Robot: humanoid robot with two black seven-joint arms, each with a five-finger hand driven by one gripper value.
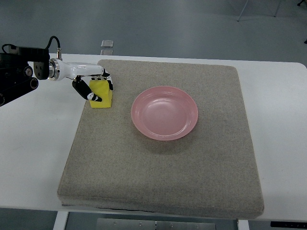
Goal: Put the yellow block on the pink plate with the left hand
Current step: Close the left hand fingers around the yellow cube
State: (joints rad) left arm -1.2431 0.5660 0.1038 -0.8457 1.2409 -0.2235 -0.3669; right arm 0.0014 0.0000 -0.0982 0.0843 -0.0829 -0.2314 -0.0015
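The left hand [92,82] reaches in from the left edge on a white forearm with a black wrist section, and its fingers [91,93] curl around the yellow block [102,98]. A dark-tipped finger crosses the block's near-left face while others sit at its top edge, so the hand is closed on the block. The block stands on the grey-beige mat [163,167], near the mat's far-left corner; whether it is lifted clear of the mat cannot be told from this steep view. The pink plate [164,113] lies on the mat to the right of the block, apart from it, close to the mat's middle, and holds nothing. The mat covers most of the white table [29,143]. A small pale rectangular object [107,44] sits on the floor beyond the table's far edge.
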